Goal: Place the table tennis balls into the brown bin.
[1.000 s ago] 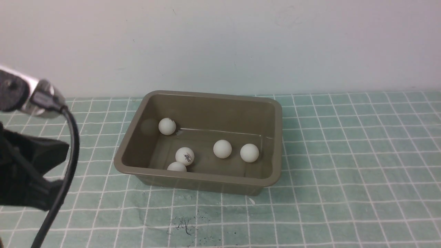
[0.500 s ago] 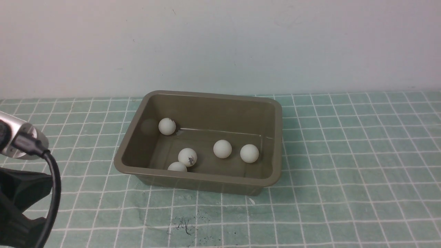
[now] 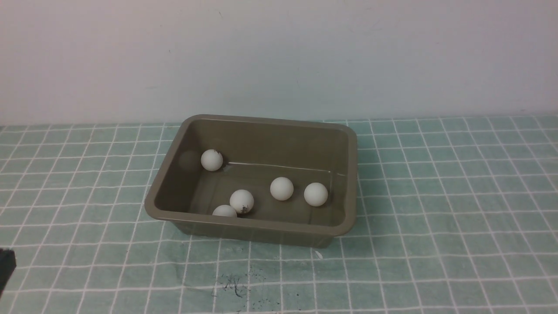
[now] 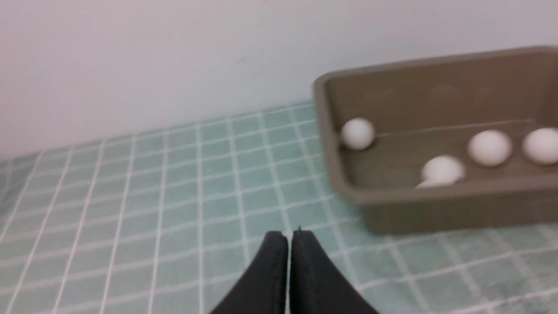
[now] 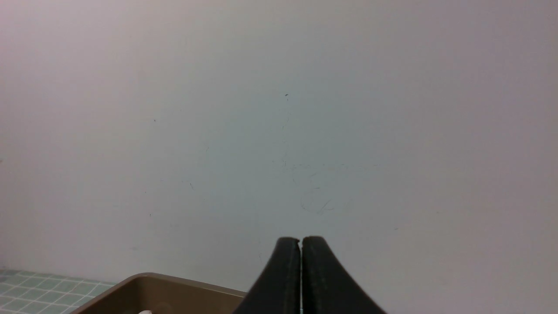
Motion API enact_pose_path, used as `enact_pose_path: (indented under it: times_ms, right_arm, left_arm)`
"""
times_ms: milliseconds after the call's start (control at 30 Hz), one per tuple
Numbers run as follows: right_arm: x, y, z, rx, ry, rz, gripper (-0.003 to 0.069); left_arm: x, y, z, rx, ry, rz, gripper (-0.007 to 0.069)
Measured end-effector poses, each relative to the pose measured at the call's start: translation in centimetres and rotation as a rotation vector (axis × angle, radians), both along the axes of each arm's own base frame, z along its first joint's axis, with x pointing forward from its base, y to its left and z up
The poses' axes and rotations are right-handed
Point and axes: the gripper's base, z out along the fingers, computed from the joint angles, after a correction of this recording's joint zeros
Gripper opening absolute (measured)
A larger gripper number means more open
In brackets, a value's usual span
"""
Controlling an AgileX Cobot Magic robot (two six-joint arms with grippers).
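Now all five table tennis balls [image 3: 282,189] lie inside the brown bin [image 3: 261,122], which sits on the green checked surface [image 3: 436,218] near the pale wall [image 3: 279,56]. One ball rests in the far left corner, two sit touching at the near wall, and two lie toward the right. Both the left pincer [image 4: 289,237] and the right pincer [image 5: 301,242] are fully closed and hold nothing.

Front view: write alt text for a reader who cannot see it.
An olive-brown bin sits on a green checked mat before a pale wall, holding five white table tennis balls: one in its far left corner, two touching at the near wall, two toward the right. No ball lies on the mat.
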Motion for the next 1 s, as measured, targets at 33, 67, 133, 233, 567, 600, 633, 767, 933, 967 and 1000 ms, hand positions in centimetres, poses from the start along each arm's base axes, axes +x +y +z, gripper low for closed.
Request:
enact_pose_path:
  times_ms: [33, 67, 133, 233, 567, 600, 633, 767, 933, 967, 1000]
  right_arm:
    - [0.0, 0.0, 0.0, 0.000, 0.000, 0.000, -0.0004]
    - [0.0, 0.0, 0.0, 0.000, 0.000, 0.000, -0.0004]
    - [0.0, 0.0, 0.0, 0.000, 0.000, 0.000, -0.0004]
    - [0.0, 0.0, 0.0, 0.000, 0.001, 0.000, -0.0004]
    - [0.0, 0.0, -0.2, -0.005, 0.017, 0.002, -0.0004]
    - [0.0, 0.0, -0.2, -0.006, 0.020, 0.002, -0.0004]
    - [0.0, 0.0, -0.2, -0.006, 0.021, 0.002, -0.0004]
    - [0.0, 0.0, -0.2, -0.006, 0.021, 0.002, -0.0004]
    - [0.0, 0.0, -0.2, -0.006, 0.021, 0.002, -0.0004]
    - [0.0, 0.0, -0.2, -0.006, 0.021, 0.002, -0.0004]
    - [0.0, 0.0, -0.2, -0.006, 0.021, 0.002, -0.0004]
  left_arm:
    - [-0.6, 0.2, -2.1, -0.004, -0.010, 0.025, -0.0005]
    - [-0.9, 0.3, -3.5, -0.010, -0.010, 0.036, -0.0005]
    - [-1.1, 0.3, -5.4, -0.019, -0.002, 0.046, -0.0005]
    - [-1.3, 0.3, -7.3, -0.045, 0.040, 0.051, -0.0005]
    - [-1.3, 0.2, -7.3, -0.070, 0.042, 0.049, -0.0005]
    - [-1.3, 0.2, -7.3, -0.070, 0.042, 0.049, -0.0005]
    - [-1.3, 0.2, -7.3, -0.070, 0.042, 0.049, -0.0005]
    - [-1.3, 0.2, -7.3, -0.070, 0.042, 0.049, -0.0005]
    - [-1.3, 0.2, -7.3, -0.070, 0.042, 0.049, -0.0005]
    - [-1.3, 0.2, -7.3, -0.070, 0.042, 0.049, -0.0005]
    - [-1.3, 0.2, -7.3, -0.070, 0.042, 0.049, -0.0005]
